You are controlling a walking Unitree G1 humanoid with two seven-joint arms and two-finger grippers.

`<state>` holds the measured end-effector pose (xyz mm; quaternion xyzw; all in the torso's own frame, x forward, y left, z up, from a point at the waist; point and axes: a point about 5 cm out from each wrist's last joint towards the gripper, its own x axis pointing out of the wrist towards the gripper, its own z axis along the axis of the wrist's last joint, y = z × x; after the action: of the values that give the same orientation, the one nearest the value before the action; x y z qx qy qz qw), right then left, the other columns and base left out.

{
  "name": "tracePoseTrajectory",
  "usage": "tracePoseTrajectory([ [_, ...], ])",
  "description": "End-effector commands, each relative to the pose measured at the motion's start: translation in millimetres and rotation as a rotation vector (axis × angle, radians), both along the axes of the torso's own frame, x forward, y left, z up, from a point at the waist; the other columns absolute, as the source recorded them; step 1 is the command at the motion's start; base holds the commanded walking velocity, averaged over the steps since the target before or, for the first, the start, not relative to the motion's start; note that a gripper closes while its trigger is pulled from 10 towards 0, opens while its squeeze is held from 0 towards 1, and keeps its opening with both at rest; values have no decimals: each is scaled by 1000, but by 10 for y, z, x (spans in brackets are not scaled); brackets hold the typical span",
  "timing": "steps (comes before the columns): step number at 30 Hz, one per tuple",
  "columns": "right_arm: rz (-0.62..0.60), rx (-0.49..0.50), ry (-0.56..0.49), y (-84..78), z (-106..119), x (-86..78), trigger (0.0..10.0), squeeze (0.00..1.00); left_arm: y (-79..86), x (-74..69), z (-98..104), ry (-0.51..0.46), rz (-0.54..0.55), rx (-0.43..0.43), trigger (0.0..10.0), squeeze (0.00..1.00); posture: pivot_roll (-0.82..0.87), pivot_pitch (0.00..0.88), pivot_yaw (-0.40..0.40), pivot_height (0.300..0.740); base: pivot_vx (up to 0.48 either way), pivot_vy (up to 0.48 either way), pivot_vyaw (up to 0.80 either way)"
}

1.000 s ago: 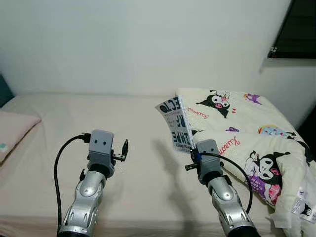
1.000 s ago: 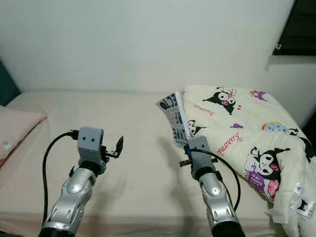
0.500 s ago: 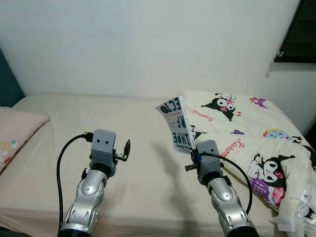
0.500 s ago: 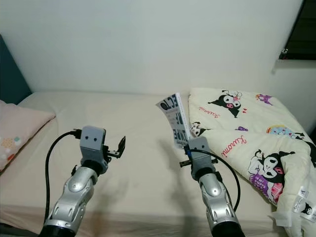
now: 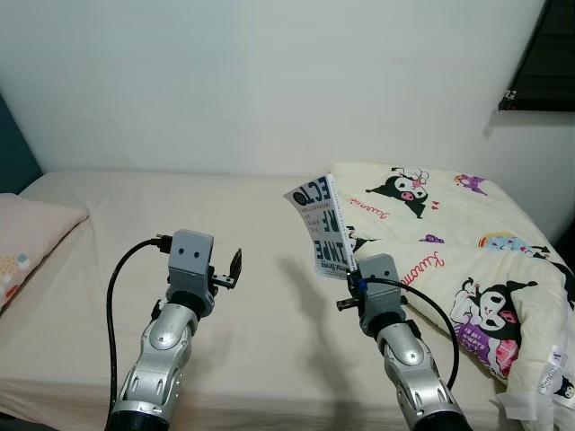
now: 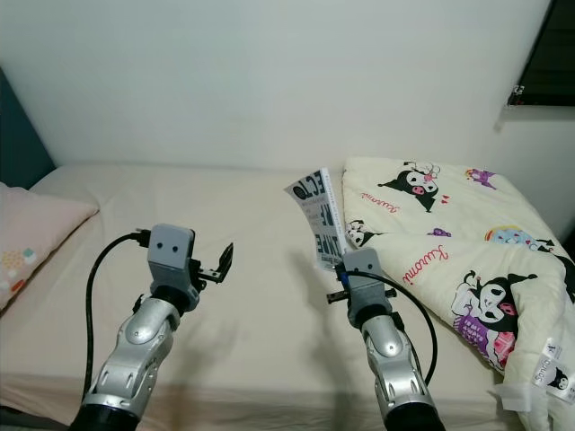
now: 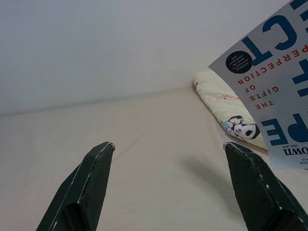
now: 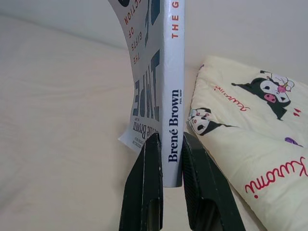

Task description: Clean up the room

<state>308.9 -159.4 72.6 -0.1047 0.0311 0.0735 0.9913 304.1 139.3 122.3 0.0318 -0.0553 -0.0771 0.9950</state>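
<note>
One book (image 5: 322,226) stands upright over the bed (image 5: 260,296), pinched by the right gripper (image 8: 167,179). Left gripper (image 7: 168,187) jaws spread. One blanket (image 5: 467,260) lies right, one pillow (image 5: 27,242) left.

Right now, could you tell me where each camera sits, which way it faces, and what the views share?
Left and right eye views: on the head, looking forward and down at the bed and quilt; both silver arms show, right claw holding the book upright.
Left wrist view: along the open left claw over the bed, toward the wall.
Right wrist view: along the right claw's fingers, clamped on the book's spine.
Shared: book, quilt and bed in all four.
</note>
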Motion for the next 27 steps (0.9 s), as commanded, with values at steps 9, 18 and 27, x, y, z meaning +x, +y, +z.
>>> tracePoseTrajectory([
  [9,-6,30,-34,16,64,37,10000,0,-16,1,-13,-1,-13,-14,10000,0,8,0,-32,740,0,480,0],
  [18,-4,33,-34,22,61,36,10000,0,-2,-5,-20,0,-11,-15,10000,0,11,0,-36,740,0,480,0],
  [27,-1,38,-30,43,50,38,10000,0,24,-8,-26,1,-11,-11,10000,0,16,0,-33,740,0,480,0],
])
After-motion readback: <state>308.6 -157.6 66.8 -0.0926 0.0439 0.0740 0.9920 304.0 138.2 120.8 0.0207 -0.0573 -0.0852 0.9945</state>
